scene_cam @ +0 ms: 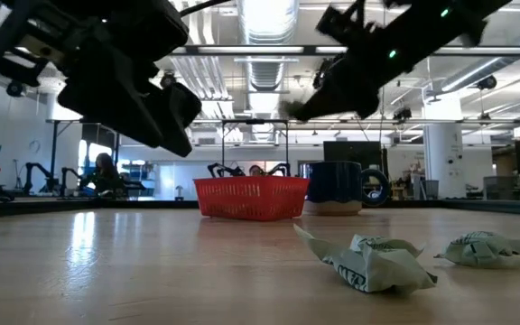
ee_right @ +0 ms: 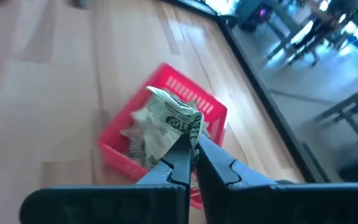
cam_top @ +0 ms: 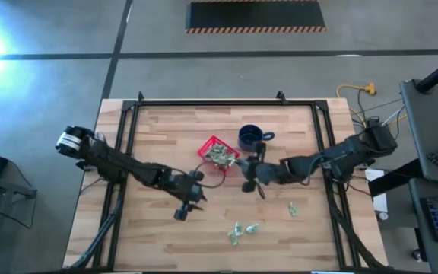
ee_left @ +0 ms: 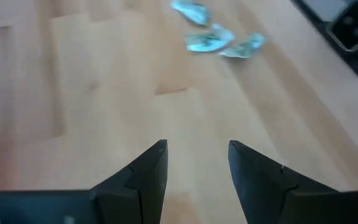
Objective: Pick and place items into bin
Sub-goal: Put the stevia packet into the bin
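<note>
The red basket (cam_top: 216, 156) sits mid-table and holds several pale green-and-white wrapped pieces (ee_right: 137, 132); the blue mug (cam_top: 251, 138) stands just behind it. More pieces lie loose on the near part of the table (cam_top: 242, 230), (cam_top: 291, 207), and also show in the low view (scene_cam: 373, 262). My right gripper (ee_right: 193, 140) hovers above the basket's right side (cam_top: 242, 166), shut on one piece (ee_right: 173, 117). My left gripper (ee_left: 197, 149) is open and empty, raised over bare wood (cam_top: 182, 211) near-left of the basket. My right gripper pinches one crinkled wrapped piece by its lower edge (ee_right: 188, 132) between the two fingertips. The piece is lifted clear and sticks out beyond the fingertips, over the basket's inside (ee_right: 185, 99).
The mug (scene_cam: 341, 188) stands close beside the basket (scene_cam: 249, 197). Black rails run along the table's left, right and far edges (cam_top: 128, 122). Open wood lies to the near left. Three loose pieces show ahead of the left gripper (ee_left: 216, 37).
</note>
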Available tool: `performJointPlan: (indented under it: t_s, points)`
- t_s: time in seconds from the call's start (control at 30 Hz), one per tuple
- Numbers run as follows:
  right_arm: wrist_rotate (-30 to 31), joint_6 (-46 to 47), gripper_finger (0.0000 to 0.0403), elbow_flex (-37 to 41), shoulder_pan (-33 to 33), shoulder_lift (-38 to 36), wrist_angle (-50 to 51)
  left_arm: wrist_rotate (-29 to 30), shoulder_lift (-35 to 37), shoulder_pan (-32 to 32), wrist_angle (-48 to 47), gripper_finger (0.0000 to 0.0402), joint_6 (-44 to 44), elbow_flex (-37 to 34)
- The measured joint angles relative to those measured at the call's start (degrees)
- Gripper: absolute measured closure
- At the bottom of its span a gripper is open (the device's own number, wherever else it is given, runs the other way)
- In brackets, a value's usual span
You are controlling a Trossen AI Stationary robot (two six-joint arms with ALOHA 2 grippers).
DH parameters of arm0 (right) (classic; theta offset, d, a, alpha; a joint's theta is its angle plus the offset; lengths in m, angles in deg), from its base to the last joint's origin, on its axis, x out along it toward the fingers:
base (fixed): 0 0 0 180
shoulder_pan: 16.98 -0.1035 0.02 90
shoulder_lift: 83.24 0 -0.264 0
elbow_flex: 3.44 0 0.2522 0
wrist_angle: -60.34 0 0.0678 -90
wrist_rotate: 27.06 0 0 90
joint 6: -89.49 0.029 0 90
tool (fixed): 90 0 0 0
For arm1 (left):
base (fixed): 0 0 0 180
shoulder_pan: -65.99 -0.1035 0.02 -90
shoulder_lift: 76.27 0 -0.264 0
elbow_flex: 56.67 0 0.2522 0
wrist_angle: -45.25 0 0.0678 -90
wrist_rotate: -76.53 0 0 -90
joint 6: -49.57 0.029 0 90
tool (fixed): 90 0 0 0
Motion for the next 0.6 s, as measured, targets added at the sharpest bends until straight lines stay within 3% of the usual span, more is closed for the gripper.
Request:
performJointPlan:
  t_s: [0.27,0.6]
  points:
    - [-2.5,0.6,0.0394,-1.5,7.8,7.8,-2.1,-1.5,-3.5,3.7,3.3,0.0248,0.0,0.4]
    - [-2.7,-3.3,0.0384,-6.9,8.6,15.0,-2.0,-1.4,-3.4,4.2,3.5,0.0248,0.0,0.4]
